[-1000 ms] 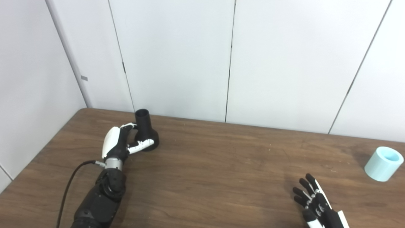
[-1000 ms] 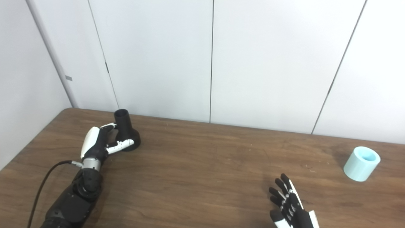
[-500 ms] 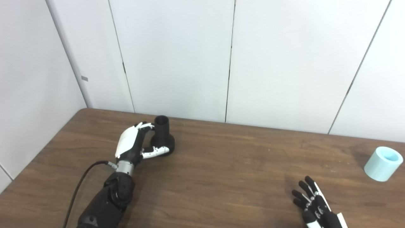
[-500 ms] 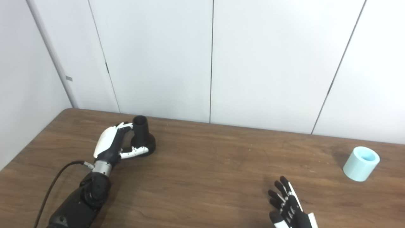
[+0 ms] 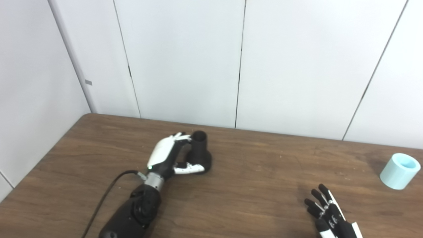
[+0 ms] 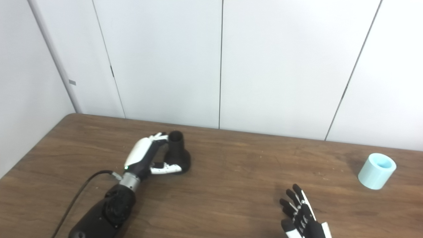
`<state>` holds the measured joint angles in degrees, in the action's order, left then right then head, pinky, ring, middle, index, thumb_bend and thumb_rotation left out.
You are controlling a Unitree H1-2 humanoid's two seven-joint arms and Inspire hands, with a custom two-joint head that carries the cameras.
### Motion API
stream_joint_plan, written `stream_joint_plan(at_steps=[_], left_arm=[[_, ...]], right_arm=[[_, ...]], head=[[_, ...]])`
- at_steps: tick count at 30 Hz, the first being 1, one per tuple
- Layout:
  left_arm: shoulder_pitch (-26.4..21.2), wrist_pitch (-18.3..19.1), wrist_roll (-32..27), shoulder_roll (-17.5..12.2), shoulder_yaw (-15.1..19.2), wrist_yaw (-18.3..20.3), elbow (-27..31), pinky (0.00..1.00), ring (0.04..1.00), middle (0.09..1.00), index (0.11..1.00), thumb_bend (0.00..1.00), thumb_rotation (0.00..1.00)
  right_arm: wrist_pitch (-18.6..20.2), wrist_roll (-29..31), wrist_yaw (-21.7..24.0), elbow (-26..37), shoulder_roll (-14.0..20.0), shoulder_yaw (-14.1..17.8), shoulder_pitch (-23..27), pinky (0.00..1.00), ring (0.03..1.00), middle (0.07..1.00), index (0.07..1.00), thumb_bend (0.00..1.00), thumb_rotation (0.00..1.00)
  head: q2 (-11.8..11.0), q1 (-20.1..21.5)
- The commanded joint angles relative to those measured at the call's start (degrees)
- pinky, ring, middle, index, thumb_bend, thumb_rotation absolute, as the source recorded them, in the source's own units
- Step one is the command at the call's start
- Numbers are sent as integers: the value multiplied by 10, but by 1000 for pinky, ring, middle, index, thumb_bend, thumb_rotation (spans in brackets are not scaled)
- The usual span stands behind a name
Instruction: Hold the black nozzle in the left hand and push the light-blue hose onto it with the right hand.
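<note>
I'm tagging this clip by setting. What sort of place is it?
Probably a robot test room or lab, not a home: a bare wooden table set against plain white wall panels, with only a black nozzle in the left hand and a light-blue hose piece out.

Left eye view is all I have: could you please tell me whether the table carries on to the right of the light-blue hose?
Observer: Yes. In the right eye view a strip of the table shows to the right of the light-blue hose.
Operator: Thank you. Does the table's far edge meet the wall along that strip?
Observer: It does. The far edge runs on against the white wall up to the picture's edge.
</note>
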<state>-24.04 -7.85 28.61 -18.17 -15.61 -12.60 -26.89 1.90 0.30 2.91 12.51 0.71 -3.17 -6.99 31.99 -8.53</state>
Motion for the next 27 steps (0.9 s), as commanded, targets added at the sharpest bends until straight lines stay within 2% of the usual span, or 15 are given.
stream_joint_plan(at_steps=[1, 3, 6, 9, 15, 27], left_arm=[[61, 7, 2, 32, -27, 26, -25, 1000, 953, 818, 492, 582, 417], [66, 6, 0, 38, -28, 37, -20, 1000, 955, 820, 491, 585, 425], [77, 9, -8, 46, -33, 71, -2, 1000, 957, 820, 489, 594, 430], [88, 11, -20, 46, -41, 110, 17, 1000, 961, 821, 482, 632, 468], [103, 11, -35, 39, -58, 169, 43, 1000, 971, 823, 472, 616, 452], [130, 34, -60, 27, -101, 239, 89, 1000, 980, 825, 473, 595, 408]], right_arm=[[1, -3, -2, 16, -8, -6, -7, 870, 859, 925, 965, 793, 711], [3, -4, -3, 18, -9, -7, -7, 870, 858, 925, 965, 794, 710], [9, -9, -7, 21, -12, -12, -6, 871, 856, 928, 965, 803, 714], [20, -18, -13, 28, -18, -20, -4, 871, 852, 931, 966, 808, 720], [35, -26, -23, 38, -25, -30, -4, 874, 850, 934, 970, 803, 725], [71, -40, -37, 62, -38, -43, -2, 893, 846, 928, 972, 814, 738]], head=[[3, 7], [4, 8], [11, 32], [14, 46], [20, 64], [34, 86]])
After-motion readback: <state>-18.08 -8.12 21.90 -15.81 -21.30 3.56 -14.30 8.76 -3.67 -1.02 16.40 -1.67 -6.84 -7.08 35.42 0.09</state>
